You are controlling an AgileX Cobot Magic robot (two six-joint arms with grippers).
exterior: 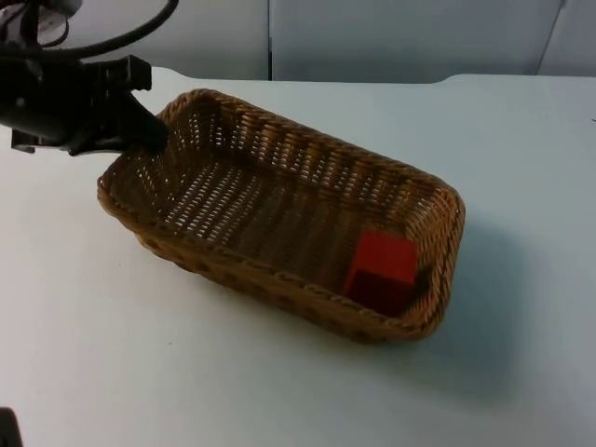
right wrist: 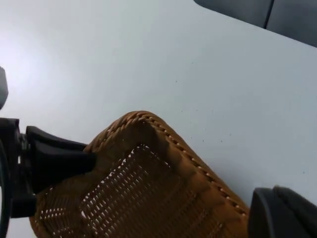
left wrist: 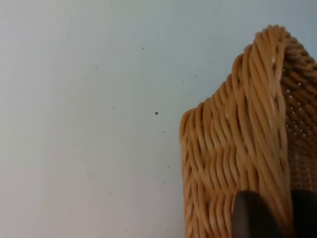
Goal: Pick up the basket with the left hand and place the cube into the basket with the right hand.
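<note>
Wicker basket on the white tabletop, red cube inside the basket at its end farthest from the left gripper, whose jaws pinch the basket's rim, right gripper just above the basket, its jaws' state unclear.

Wicker basket: golden-tan to brown, woven w/ braided rim, lighter open weave on floor. Cube inside: red, darker on shaded side. Counter white w/ few dark specks; left tool black; partition wall grey.

Matte black left pincer; blocky, perhaps plastic fingers
</note>
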